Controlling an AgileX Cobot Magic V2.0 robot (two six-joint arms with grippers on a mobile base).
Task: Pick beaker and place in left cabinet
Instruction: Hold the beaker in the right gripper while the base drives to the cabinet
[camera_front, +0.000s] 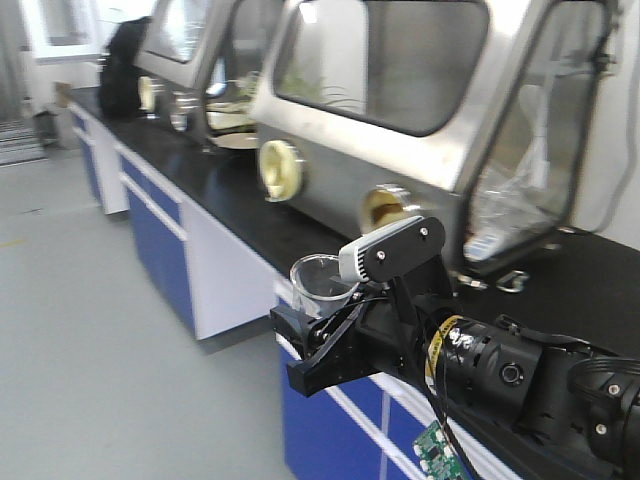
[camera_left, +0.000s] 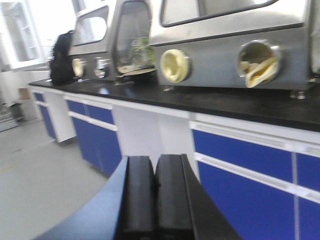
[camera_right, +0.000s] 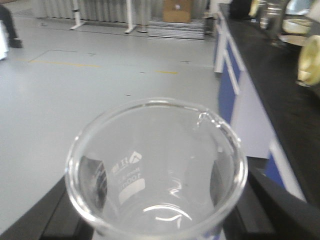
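Exterior front: outstretched right pincer (camera_front: 316, 328) around upright beaker (camera_front: 318, 276)

The right arm (camera_front: 500, 375) was black, in round segments, with a yellow band (camera_front: 441, 342), a silver camera housing (camera_front: 392, 250) with dark screws (camera_front: 425, 235), black cables (camera_front: 437, 400) and a green circuit board (camera_front: 437, 458). The left gripper (camera_left: 155, 165) had blocky black jaws.

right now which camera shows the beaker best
The right wrist view: the beaker fills the frame, with rim, spout and white markings clear, held in the right gripper. The front view shows it small, partly hidden behind the arm's camera. The left wrist view does not show it.
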